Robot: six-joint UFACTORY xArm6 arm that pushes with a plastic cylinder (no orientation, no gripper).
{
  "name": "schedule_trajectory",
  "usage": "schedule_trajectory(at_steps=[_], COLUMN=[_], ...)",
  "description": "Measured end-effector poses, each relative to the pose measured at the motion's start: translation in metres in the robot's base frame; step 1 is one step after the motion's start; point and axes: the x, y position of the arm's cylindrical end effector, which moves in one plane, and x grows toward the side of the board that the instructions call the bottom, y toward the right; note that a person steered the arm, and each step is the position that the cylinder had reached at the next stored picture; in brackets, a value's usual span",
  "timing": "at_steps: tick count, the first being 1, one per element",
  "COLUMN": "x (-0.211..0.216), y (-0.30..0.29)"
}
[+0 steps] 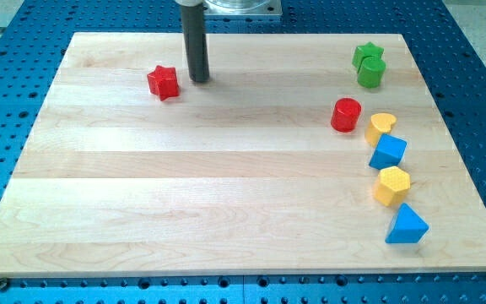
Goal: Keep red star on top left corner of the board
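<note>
Nearest the camera, at the view's bottom right of the pale wooden worktop [226, 211], lies a blue triangular block [407, 225]; well apart from it, toward the view's top left, sits the task's thing, a small red star-shaped block [164, 82]. Taking that red star as landmark: my tip [198, 79], the lower end of the straight dark rod, stands just beside it on the view's right, apparently not quite touching. There is no claw here, only the rod, which holds nothing.

Far to the red star's right are a green star block [366, 55] touching a green cylinder [371, 73], a red cylinder [345, 115], a yellow heart-shaped block [380, 127], a blue cube [388, 152] and a yellow hexagonal block [391, 186].

I judge the push toward the corner under way: the star is in the top left region but short of the corner itself. With my tip on its right, the next move calls for a leftward, slightly upward shove, kept centred so the star does not slip aside.
</note>
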Motion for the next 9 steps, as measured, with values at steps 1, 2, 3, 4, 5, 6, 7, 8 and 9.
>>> schedule_trajectory(at_steps=[1,2,3,4,5,6,7,8,9], x=[0.039,-0.004,0.004,0.036,0.01,-0.034,-0.065,-0.057,-0.088], y=[-0.056,-0.12,-0.102,-0.091,-0.066,-0.091,-0.149,-0.079,-0.078])
